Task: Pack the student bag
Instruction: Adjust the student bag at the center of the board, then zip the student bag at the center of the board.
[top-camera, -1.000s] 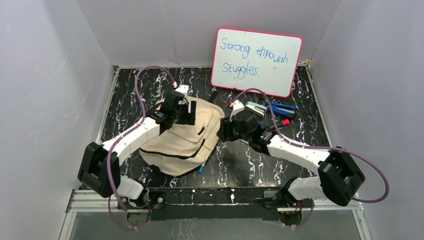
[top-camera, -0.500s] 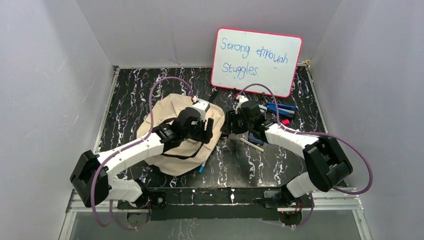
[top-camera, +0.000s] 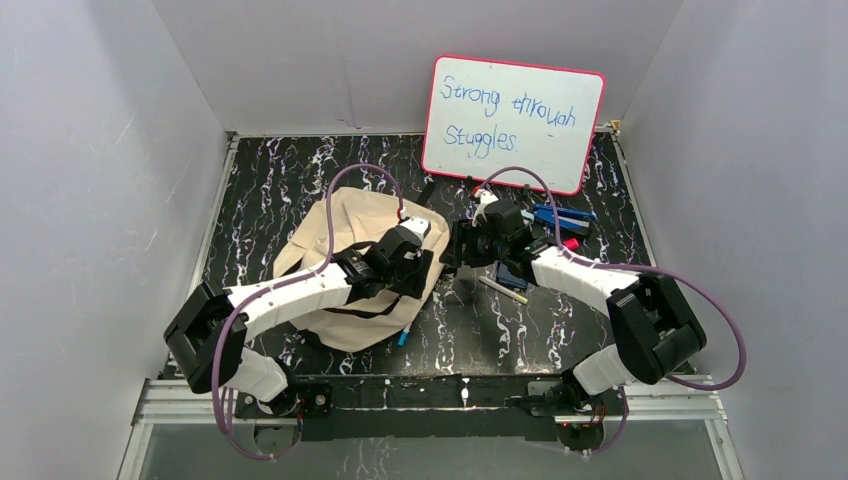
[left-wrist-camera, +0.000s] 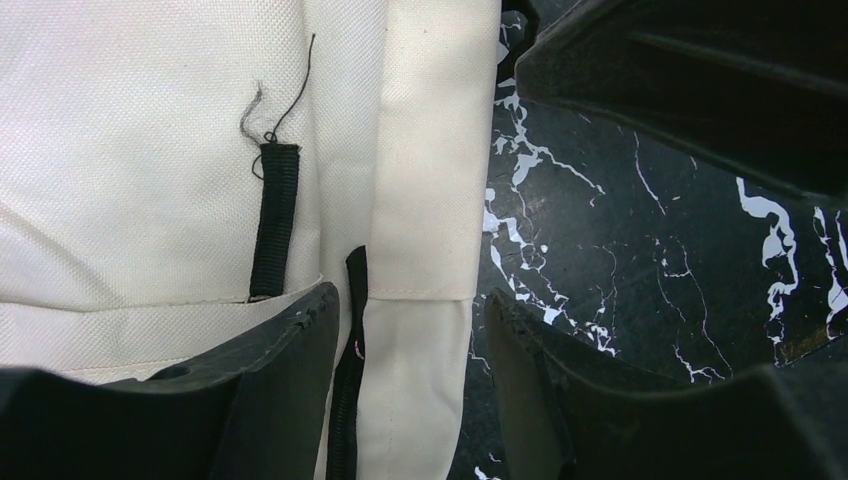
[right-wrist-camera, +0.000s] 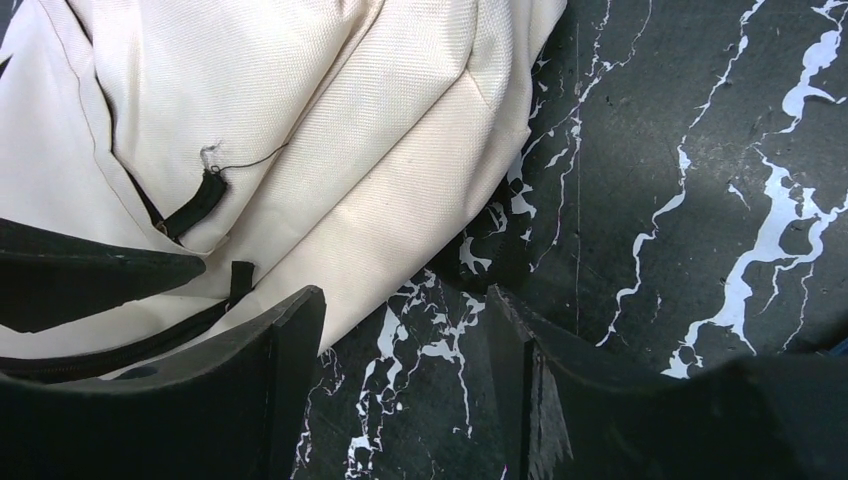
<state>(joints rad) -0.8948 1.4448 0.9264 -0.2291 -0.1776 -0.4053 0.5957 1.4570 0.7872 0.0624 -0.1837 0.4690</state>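
Observation:
The student bag (top-camera: 340, 255), a soft cream canvas backpack with dark zippers and straps, lies flat left of the table's centre. My left gripper (top-camera: 428, 268) is open at the bag's right edge. In the left wrist view (left-wrist-camera: 410, 330) its jaws stand on either side of a cream edge strip with a black zipper (left-wrist-camera: 350, 380), not closed on it; the bag (left-wrist-camera: 130, 150) fills the left. My right gripper (top-camera: 452, 252) is open just right of the bag. In the right wrist view (right-wrist-camera: 405, 330) it is over bare table beside the bag (right-wrist-camera: 300, 120).
A whiteboard (top-camera: 512, 122) leans on the back wall. A blue stapler and a red-ended marker lie behind the right arm, one pen (top-camera: 503, 290) in front of it, and a blue pen (top-camera: 403, 335) at the bag's near edge. Grey walls close in both sides.
My left arm has swung from the bag's back over its top to its right edge. My right arm shifted back early on, uncovering a pen, then stayed still.

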